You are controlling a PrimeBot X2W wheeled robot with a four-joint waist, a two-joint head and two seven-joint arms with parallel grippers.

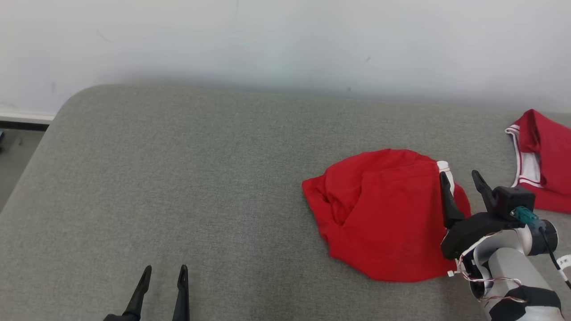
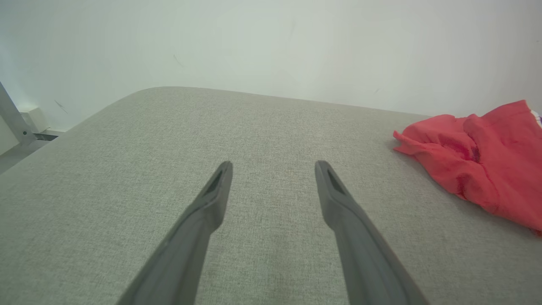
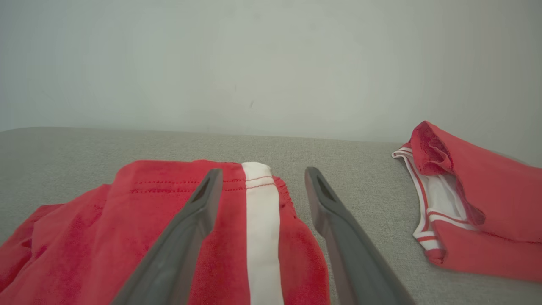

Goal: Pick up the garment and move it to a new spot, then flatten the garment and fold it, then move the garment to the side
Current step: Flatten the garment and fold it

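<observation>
- Garment (image 1: 383, 214): red, crumpled heap with a white stripe, lying on the gray bench (image 1: 200, 178), right of centre in my head view.
- The heap is rumpled and creased, not flat. Its left edge bunches into folds.
- Right claw (image 1: 458, 174): fingers apart, nothing clamped between them. It sits over the garment's right edge, by the stripe.
- In the right wrist view the stripe runs up between the two fingers, with the left finger over red cloth and the right finger over the cloth's edge and bare bench.
- I can't tell whether the right fingertips touch the cloth or hang just above it.
- Left claw (image 1: 165, 268): fingers apart and empty, low at the near edge of the bench, well apart from the garment.
- In the left wrist view there's bare gray fabric between and ahead of its fingers, and the garment is off to the right.
- Second red piece (image 1: 544, 160) with white trim: far right on the bench, near the garment but not touching it, partly cut off by the frame edge.
- White wall (image 1: 285, 40) runs behind the bench.
</observation>
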